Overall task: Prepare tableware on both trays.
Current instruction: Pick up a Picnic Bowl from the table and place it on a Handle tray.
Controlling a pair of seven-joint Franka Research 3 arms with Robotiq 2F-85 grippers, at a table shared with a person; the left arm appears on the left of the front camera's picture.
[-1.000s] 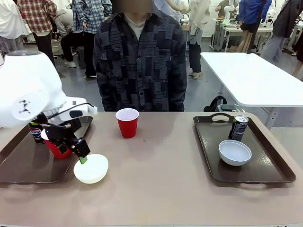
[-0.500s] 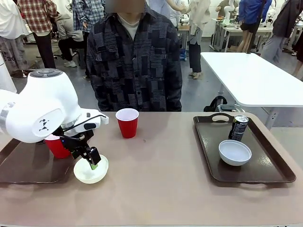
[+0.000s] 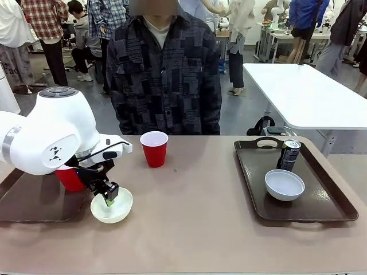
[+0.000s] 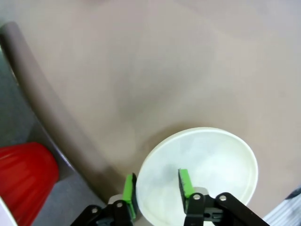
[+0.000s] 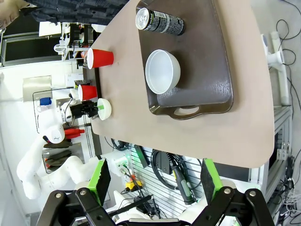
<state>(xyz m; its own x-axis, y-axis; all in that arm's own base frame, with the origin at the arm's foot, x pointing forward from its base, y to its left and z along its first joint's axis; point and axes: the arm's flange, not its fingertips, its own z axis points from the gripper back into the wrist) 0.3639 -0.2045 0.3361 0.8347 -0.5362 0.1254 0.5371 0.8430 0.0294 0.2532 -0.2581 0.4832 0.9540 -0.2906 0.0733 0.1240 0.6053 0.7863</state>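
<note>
Sadly, lettering on black can [image 3: 288,154] seems unreadable.

The worktop [image 3: 200,235] is a plain tan surface with rounded corners. Behind its far edge stands a person [image 3: 166,80] in a dark patchwork-patterned shirt over a pale collar. Further back on the right is a white table [image 3: 304,91] on a grey floor [image 3: 243,112], with a black bag [image 3: 261,125] near its leg. More people [image 3: 43,26] stand or sit further back (one in a red checked shirt). The right wrist view catches a slotted metal base top with cables and devices on it, and loose cables [image 5: 288,28] on the floor.
</note>
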